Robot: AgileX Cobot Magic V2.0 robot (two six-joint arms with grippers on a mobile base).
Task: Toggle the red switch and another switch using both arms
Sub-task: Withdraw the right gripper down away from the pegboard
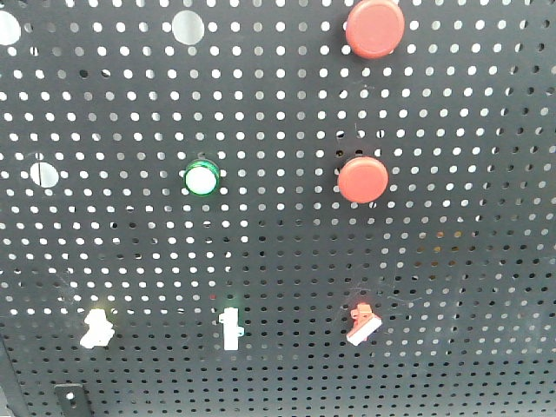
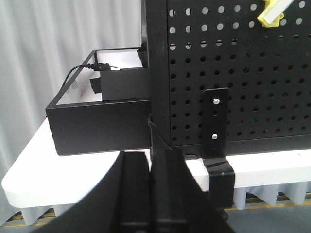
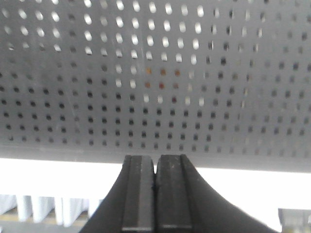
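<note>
Here the left gripper (image 2: 149, 194) is sitting with its fingers pressed together, gripping nothing, facing the pegboard (image 2: 233, 97); the yellow switch (image 2: 272, 13) is showing at one o'clock from it. The right gripper (image 3: 155, 194) is likewise sitting fully closed and holding nothing. In the front view the red switch (image 1: 363, 323) is sitting at five o'clock on the board.

The pegboard (image 1: 278, 252) is seen as dark, matt, perforated sheet metal. Smooth, slightly glossy plastic is shown by the round red buttons (image 1: 362, 179) and the red switch (image 1: 363, 323). The bench (image 2: 272, 167) is finished in smooth white. The left hand (image 2: 150, 194) is moulded in matt black.
</note>
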